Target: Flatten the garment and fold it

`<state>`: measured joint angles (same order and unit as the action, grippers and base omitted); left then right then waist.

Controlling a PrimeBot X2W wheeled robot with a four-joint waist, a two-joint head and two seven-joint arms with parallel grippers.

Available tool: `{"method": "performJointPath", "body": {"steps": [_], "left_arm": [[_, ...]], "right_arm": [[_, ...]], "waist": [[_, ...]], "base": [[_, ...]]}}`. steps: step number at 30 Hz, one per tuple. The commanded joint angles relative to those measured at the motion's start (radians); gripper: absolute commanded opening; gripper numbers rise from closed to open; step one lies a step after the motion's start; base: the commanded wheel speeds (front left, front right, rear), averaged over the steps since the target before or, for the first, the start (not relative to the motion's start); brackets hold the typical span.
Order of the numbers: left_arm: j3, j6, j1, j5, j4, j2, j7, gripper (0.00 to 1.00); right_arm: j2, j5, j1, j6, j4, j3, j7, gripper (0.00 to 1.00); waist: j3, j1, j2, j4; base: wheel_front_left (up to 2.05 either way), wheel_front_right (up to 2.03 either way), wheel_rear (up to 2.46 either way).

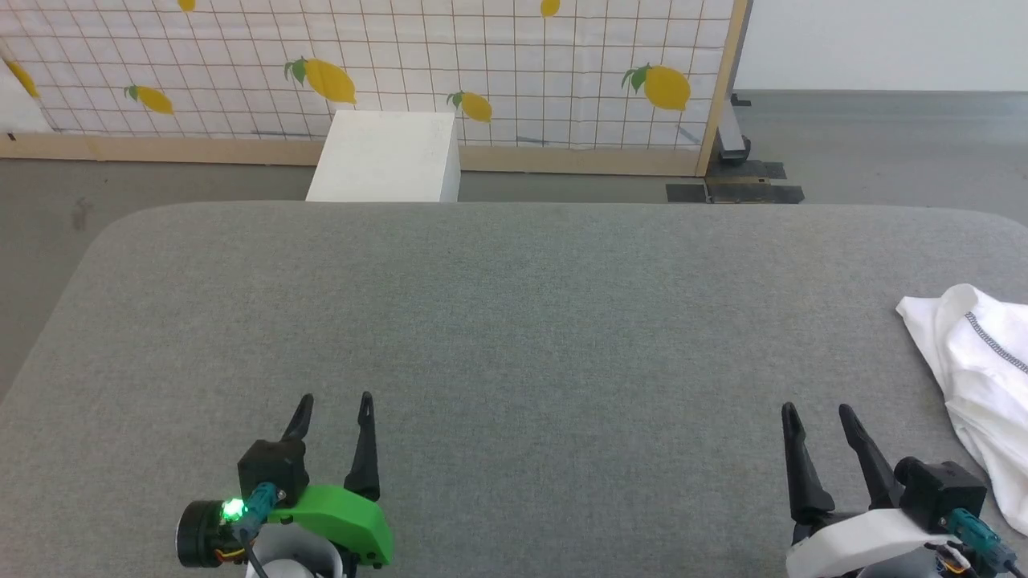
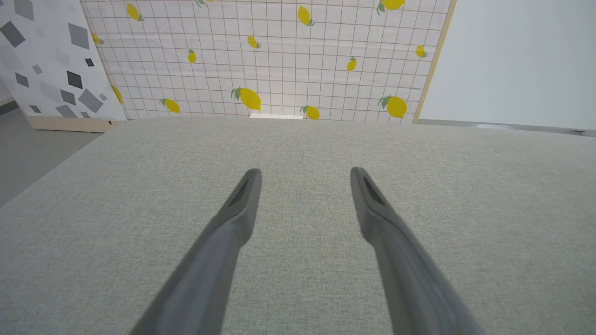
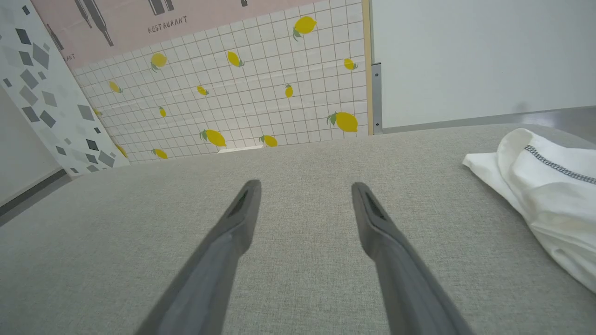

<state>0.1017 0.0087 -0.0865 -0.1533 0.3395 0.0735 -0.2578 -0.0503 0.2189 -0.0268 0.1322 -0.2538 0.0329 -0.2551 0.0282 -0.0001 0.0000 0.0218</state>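
From the head: looks down on a grey fabric-topped desk (image 1: 514, 305) with rounded far corners. Finds the left claw (image 1: 336, 397) at the lower left, ahead of a green housing, fingers spread wide with nothing but desk cloth between them. Finds the right claw (image 1: 817, 408) at the lower right, likewise wide and holding nothing. Places the garment (image 1: 980, 369) on the desk at the right edge, bunched and unfolded, running out of frame, near the right claw on its outer side and apart from its fingers; shows a line of dark zigzag stitching (image 1: 996, 341) across the white cloth. Beyond the desk, takes in a white box (image 1: 385, 156) on the floor before a lemon-print screen (image 1: 482, 64). From the left wrist: looks along the left claw (image 2: 305, 171), fingers well apart above the desk (image 2: 489, 186), nothing gripped; lemon-print screen (image 2: 279, 60) behind. From the right wrist: looks along the right claw (image 3: 306, 184), fingers equally wide over the desk (image 3: 139, 223); sets the garment (image 3: 545, 195) to the right of the fingers, in rumpled folds on the desk, stitching (image 3: 558, 167) uppermost, clear of both fingertips.
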Motion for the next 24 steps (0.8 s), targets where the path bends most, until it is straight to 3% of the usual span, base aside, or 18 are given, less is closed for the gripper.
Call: {"method": "performJointPath", "body": {"steps": [1, 8, 9, 24], "left_arm": [[0.001, 0.000, 0.000, 0.005, 0.001, 0.001, -0.003, 1.00], [0.002, 0.006, -0.003, 0.004, -0.009, 0.002, -0.004, 1.00], [0.003, 0.002, 0.000, 0.000, -0.005, 0.000, 0.000, 0.00], [-0.004, 0.001, 0.007, 0.012, -0.030, -0.002, 0.022, 0.00]], "right_arm": [[0.000, -0.001, -0.004, -0.002, -0.005, -0.002, 0.001, 1.00], [0.000, 0.003, 0.007, -0.002, -0.015, -0.008, -0.001, 1.00], [0.000, 0.000, 0.001, 0.000, -0.014, -0.006, 0.000, 0.00], [0.000, -0.017, 0.003, 0.000, 0.007, -0.007, 0.020, 0.00]], "waist": [[-0.001, 0.0001, 0.0000, 0.000], [-0.006, 0.0001, 0.0000, -0.002], [-0.006, 0.0001, 0.0000, -0.002], [-0.008, 0.0001, 0.0000, -0.003]], "base": [[0.00, 0.00, 0.00], [0.00, 0.00, 0.00], [0.00, 0.00, 0.00], [0.00, 0.00, 0.00]]}}
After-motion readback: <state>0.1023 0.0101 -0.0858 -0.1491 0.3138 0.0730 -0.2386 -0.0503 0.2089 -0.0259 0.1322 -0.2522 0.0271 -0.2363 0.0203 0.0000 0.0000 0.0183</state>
